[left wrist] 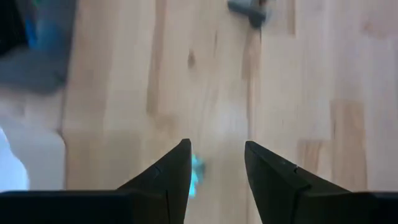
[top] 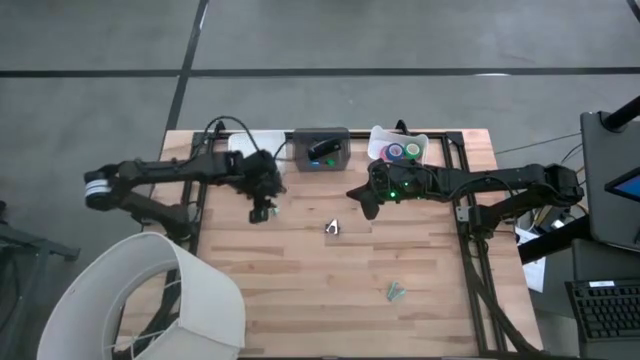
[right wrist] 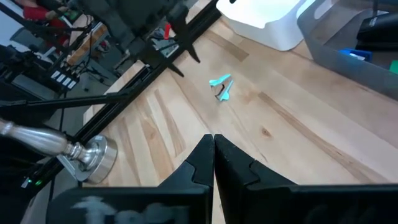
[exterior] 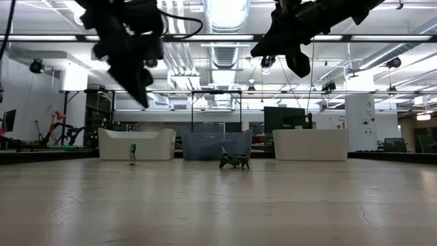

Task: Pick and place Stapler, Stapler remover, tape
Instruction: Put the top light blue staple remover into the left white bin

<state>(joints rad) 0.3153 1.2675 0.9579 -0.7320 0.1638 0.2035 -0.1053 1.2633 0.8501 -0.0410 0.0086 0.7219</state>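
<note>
A: Where are the arms?

B: The left end effector [top: 262, 208] hangs over the counter [top: 300, 290], fingers spread, above a teal staple remover [right wrist: 221, 86]. The right end effector [top: 362, 197] hovers mid-counter, fingers pressed together, pinching nothing.

A: And the task's things?

B: The tape rolls [top: 403, 152] sit in the white tray [top: 432, 146]; the stapler [top: 322, 151] lies in the grey bin [top: 341, 133].

three bins [top: 320, 150]; three staple removers [top: 333, 228]; one stapler [top: 322, 150]; tape rolls [top: 402, 151] uncountable
</note>
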